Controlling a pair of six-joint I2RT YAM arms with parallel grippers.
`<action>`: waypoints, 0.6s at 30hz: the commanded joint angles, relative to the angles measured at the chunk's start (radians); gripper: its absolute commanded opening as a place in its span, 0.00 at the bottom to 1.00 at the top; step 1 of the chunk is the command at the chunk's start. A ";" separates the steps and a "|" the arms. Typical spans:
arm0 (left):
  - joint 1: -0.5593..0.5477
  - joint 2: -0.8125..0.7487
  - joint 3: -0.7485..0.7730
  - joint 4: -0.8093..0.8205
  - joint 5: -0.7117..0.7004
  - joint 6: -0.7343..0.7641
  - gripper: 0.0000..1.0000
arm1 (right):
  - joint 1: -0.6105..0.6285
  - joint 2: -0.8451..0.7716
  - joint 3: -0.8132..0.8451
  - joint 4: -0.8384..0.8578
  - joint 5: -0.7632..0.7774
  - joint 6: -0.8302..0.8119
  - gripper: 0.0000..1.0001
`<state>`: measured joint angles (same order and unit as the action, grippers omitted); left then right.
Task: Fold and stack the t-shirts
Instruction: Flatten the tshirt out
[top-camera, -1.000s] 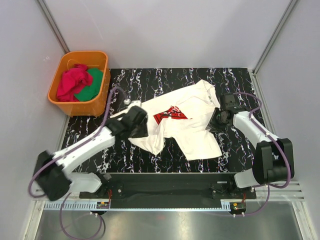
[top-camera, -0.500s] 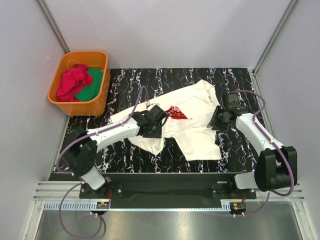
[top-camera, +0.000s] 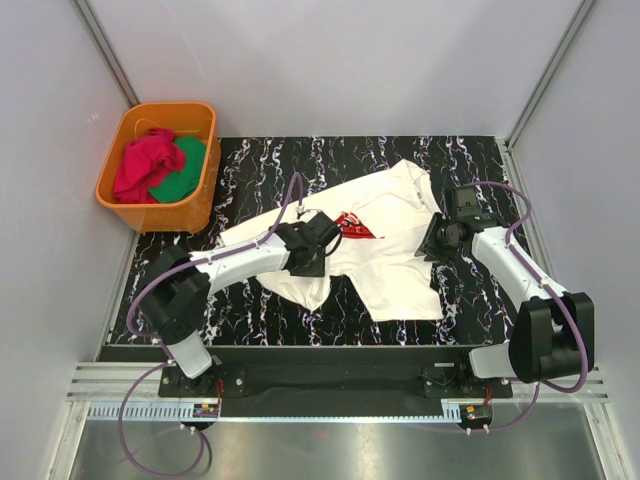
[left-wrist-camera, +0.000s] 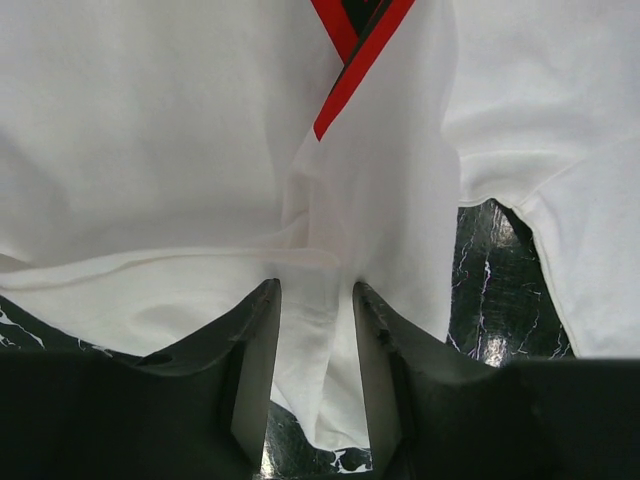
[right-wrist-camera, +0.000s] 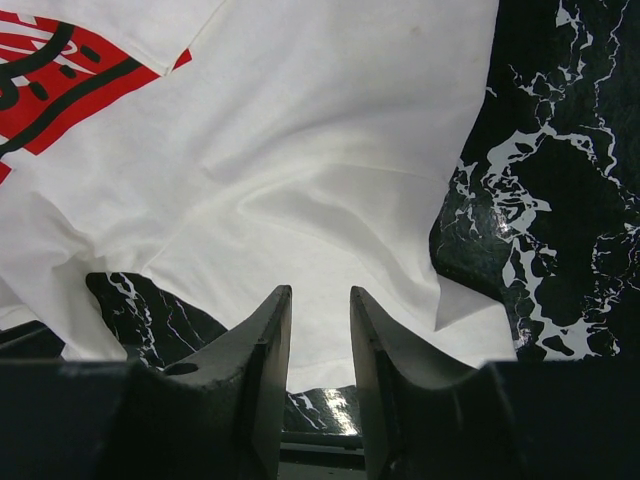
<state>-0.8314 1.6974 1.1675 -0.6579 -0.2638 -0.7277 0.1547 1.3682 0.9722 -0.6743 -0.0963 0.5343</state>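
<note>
The cream-white t-shirt (top-camera: 390, 260) lies spread and rumpled on the black marbled table (top-camera: 260, 170), its red-and-black print (top-camera: 350, 225) facing up. My left gripper (top-camera: 318, 242) is over the shirt's middle, just left of the print. In the left wrist view it (left-wrist-camera: 315, 290) is closing on a fold of the white t-shirt (left-wrist-camera: 150, 130). My right gripper (top-camera: 437, 240) is at the shirt's right edge. In the right wrist view it (right-wrist-camera: 320, 292) is part open over the white t-shirt (right-wrist-camera: 330, 130). The red t-shirt (top-camera: 140, 165) lies bunched in the tub; its script is hidden.
The orange plastic tub (top-camera: 165, 108) stands at the far left corner, off the table's edge, and also holds a green cloth (top-camera: 182, 168). White walls close in the back and both sides. Bare black table shows to the left of the shirt and along the back.
My left gripper has moved slightly right and down beside the print. My right gripper has shifted slightly and the shirt's right side has settled.
</note>
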 joint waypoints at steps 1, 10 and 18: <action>-0.003 0.001 0.011 0.030 -0.037 -0.003 0.39 | -0.010 -0.027 -0.007 0.013 0.000 -0.020 0.38; 0.005 0.002 -0.009 0.047 -0.048 0.007 0.17 | -0.014 -0.029 -0.017 0.005 -0.005 -0.017 0.38; 0.005 -0.171 -0.084 -0.011 -0.135 -0.030 0.00 | -0.017 0.015 -0.039 0.005 -0.022 -0.014 0.45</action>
<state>-0.8310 1.6524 1.1229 -0.6556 -0.3183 -0.7345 0.1471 1.3716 0.9432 -0.6777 -0.0998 0.5297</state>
